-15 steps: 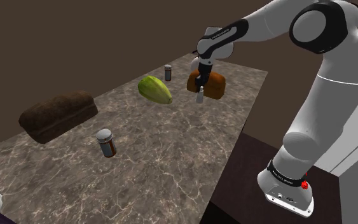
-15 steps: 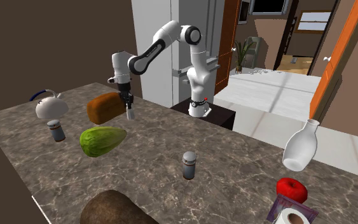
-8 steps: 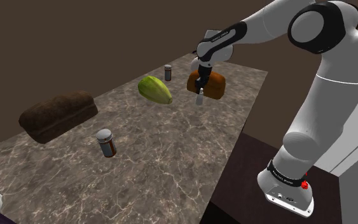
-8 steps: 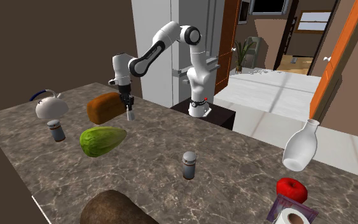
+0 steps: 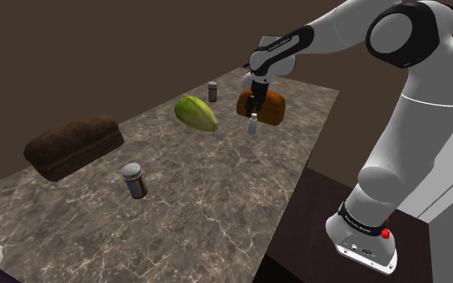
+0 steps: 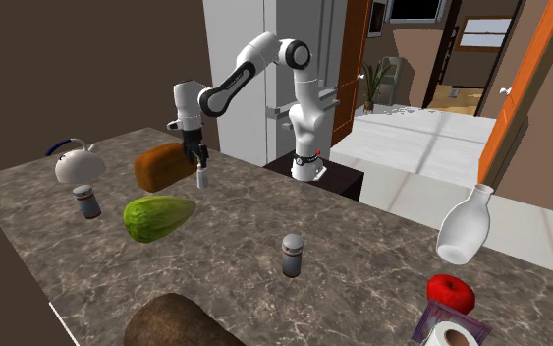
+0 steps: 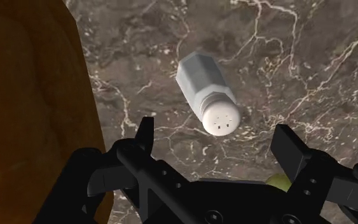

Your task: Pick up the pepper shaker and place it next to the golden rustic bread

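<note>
Both fingers of the black gripper are standing wide apart, holding nothing.
Beneath, the small white pepper shaker is sitting on the dark marble counter just beside the golden-brown bread loaf; release seems done, next lifting straight clear.

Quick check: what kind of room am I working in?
Probably a home kitchen: a marbled countertop carrying a golden loaf, a pale shaker and a white kettle, with a doorway onto a sunlit hall.

No legible text, no numbers, jar band unreadable (too small)
</note>
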`<state>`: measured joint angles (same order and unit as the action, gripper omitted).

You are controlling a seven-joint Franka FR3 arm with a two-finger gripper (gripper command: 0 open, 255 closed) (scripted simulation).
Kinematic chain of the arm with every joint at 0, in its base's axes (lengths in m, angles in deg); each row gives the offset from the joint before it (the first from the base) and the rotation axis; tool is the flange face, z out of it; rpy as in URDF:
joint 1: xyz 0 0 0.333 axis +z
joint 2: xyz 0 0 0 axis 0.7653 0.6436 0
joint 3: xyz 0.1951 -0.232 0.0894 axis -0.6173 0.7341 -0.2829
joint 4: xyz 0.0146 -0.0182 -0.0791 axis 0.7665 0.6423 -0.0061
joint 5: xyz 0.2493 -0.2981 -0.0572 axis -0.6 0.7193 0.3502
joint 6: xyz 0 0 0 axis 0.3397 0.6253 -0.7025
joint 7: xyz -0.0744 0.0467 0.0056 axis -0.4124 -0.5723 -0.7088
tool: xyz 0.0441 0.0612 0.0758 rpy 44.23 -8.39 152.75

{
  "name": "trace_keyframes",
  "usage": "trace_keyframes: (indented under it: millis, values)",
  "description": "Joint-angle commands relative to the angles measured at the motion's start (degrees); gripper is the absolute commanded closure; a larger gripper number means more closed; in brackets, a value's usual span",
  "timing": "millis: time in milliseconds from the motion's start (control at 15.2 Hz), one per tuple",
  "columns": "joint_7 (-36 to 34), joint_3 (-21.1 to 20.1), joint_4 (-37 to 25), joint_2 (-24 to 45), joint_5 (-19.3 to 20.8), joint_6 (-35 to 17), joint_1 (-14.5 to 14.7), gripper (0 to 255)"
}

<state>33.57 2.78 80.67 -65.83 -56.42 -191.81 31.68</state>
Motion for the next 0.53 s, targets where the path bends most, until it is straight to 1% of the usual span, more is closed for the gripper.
trace_keyframes:
  millis: [0, 132, 462]
  values:
    - [-0.18, 0.16, -1.39, -1.24, 0.31, 2.64, -0.14, 0]
    - [-0.39, 0.33, -3.15, -2.65, 0.65, 5.82, -0.29, 0]
    - [-0.39, 0.33, -3.15, -2.65, 0.65, 5.82, -0.29, 0]
